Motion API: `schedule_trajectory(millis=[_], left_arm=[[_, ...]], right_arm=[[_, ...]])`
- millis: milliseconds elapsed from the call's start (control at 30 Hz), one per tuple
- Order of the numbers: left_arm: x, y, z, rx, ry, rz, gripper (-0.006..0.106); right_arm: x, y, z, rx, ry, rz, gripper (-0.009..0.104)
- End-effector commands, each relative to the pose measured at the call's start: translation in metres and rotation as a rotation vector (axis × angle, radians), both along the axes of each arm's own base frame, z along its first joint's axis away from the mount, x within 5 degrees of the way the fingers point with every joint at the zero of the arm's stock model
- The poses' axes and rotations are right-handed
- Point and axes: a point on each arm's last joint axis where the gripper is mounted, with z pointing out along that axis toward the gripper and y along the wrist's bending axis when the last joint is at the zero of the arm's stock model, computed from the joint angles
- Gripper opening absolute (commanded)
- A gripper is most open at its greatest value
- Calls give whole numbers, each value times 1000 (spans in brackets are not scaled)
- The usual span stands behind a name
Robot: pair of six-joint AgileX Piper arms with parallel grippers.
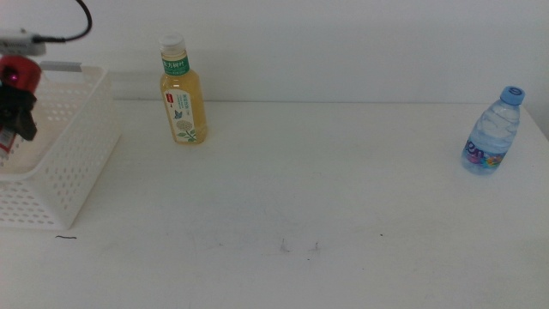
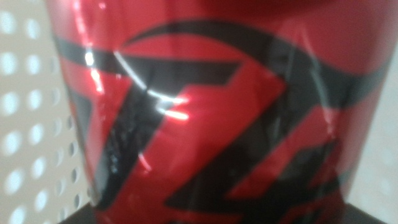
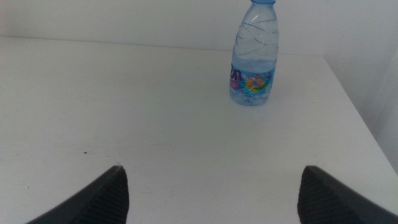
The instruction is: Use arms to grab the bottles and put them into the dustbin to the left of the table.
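My left gripper (image 1: 17, 110) hangs over the white perforated dustbin (image 1: 79, 163) at the far left of the table, shut on a red drink can (image 1: 19, 72). In the left wrist view the red can (image 2: 205, 118) with black markings fills the picture, and the dustbin wall (image 2: 28, 124) shows beside it. A yellow-tea bottle (image 1: 183, 96) with a white cap stands upright just right of the dustbin. A clear blue-capped water bottle (image 1: 492, 133) stands upright at the far right. My right gripper (image 3: 212, 180) is open, low over the table, facing the water bottle (image 3: 254, 59) from a distance.
The white table (image 1: 300, 189) carries a few small dark marks near its front. The water bottle stands close to the table's right edge (image 3: 367, 124). A black cable (image 1: 81, 21) loops above the left arm.
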Motion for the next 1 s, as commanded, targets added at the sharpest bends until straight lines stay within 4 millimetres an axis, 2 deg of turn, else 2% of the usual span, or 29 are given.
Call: schedule_trajectory(millis=[0,67,167,267,400,467,533,667,833,900,967], left_arm=[[5,4,-3,20,-22,-6,15],[9,5,-12,22,-16,-11,18],[14,6,-25,16,3,-12,29],[17,8,-39,18,32,-14,52],[19,10,-48,25,44,-25,90],[19,9,-48,18,54,-19,94],[15,7,-37,8,50,2,94],[3,-10,9,3,-48,13,94],[-33,-59,72,82,-259,-5,94],[-55,-82,92,99,-376,2,94],[-79,-107,103,83,-496,1,94]], right_arm=[[0,0,1,-9,-18,-4,92],[0,0,1,-9,-18,-4,92],[0,0,1,-9,-18,-4,92],[0,0,1,-9,-18,-4,92],[0,0,1,-9,-18,-4,92],[0,0,1,-9,-18,-4,92],[0,0,1,-9,-18,-4,92],[0,0,1,-9,-18,-4,92],[0,0,1,-9,-18,-4,92],[0,0,1,-9,-18,-4,92],[0,0,1,-9,-18,-4,92]])
